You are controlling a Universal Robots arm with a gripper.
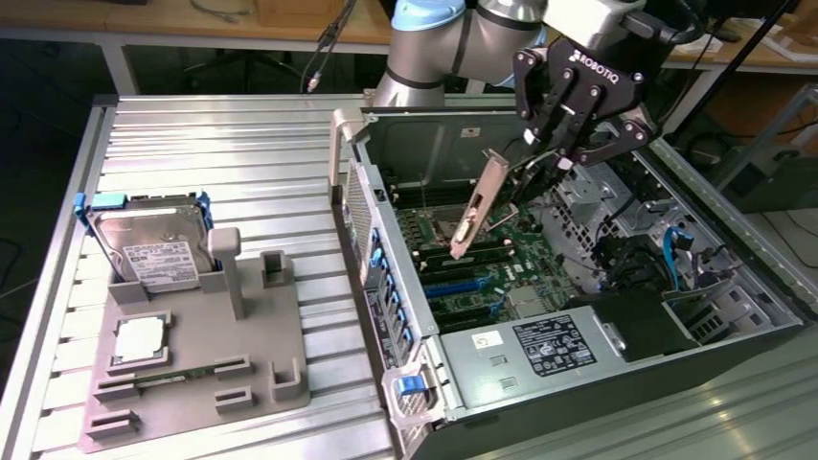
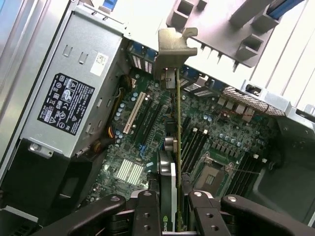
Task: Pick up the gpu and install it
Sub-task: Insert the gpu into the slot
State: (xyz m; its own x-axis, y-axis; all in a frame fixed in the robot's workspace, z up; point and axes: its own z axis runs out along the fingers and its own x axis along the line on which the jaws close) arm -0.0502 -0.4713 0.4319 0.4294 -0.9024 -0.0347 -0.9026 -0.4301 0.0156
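exterior view: reaching down from the far side of the bench into the open computer case, wrist nearly upright; end effector closed partway on the gpu, held slantwise above the motherboard. wrist view: gpu pinched edge-on between both fingers, unseated, metal bracket end farthest out.

The gpu runs out of frame between the fingers, its gripped end hidden.
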